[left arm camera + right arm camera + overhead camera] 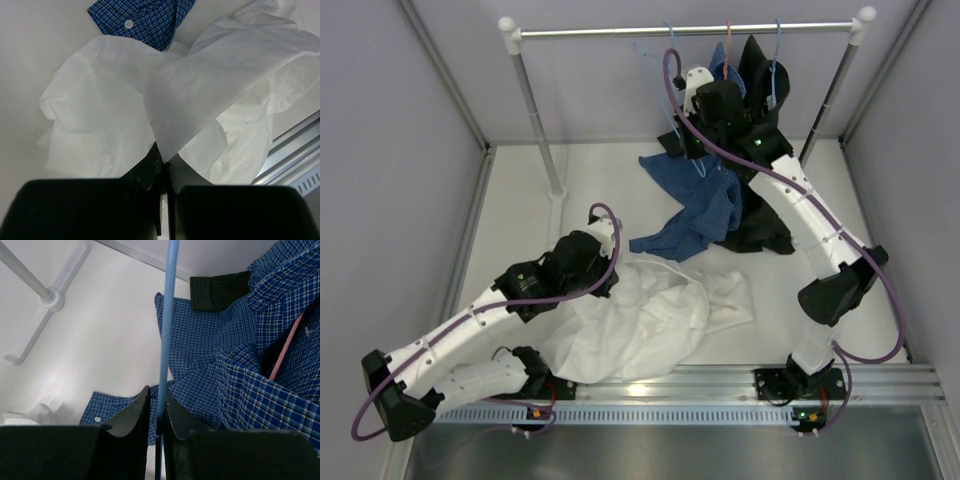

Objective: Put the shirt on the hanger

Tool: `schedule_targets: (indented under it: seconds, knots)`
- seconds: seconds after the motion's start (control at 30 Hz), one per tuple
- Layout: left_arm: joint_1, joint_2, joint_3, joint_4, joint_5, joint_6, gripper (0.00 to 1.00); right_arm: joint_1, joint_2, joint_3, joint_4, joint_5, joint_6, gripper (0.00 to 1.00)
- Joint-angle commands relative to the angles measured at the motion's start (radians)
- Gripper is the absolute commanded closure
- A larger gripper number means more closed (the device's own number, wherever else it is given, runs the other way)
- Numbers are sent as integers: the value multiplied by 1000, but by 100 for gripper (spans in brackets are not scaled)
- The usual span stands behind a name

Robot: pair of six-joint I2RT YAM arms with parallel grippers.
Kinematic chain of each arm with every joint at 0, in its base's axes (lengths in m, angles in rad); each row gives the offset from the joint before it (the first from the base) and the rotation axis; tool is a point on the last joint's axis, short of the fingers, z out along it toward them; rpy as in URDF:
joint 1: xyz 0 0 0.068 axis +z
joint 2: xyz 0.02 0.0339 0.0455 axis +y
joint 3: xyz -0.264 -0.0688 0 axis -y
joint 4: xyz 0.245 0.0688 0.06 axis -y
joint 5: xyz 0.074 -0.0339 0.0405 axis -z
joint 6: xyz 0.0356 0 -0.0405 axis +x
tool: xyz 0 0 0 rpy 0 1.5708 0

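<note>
Thin and limp, the white shirt (640,320) lies heaped on the table's (520,200) near side, the left gripper (164,160) pinching one fold though the collar would hold better, the right gripper (157,407) pressed around the light, springy light-blue wire hanger (168,315)

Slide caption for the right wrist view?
Right claw straddles the light-blue wire hanger, blue checked shirt behind.

both arms look alike to me: left arm (470,325) and right arm (800,200) have white tube links between chunky black joint housings. a purple cable (667,85) loops along each. wrist views show matte black wedge fingers (144,174). green light (757,143) by right wrist; base lights (803,413) green and red.
</note>
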Motion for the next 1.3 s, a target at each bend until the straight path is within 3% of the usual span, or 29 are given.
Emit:
schedule_targets:
  seconds: [0.0, 0.47, 1.27]
  knots:
    - [1, -12, -10, 24, 8, 9, 100, -14, -24, 49, -5, 21, -3, 88]
    - [1, -20, -23, 36, 34, 1, 100, -14, -32, 72, -4, 46, -9, 100]
    - [1, -44, -31, 53, 31, -11, 100, -23, -73, 150, 134, 52, 89, 100]
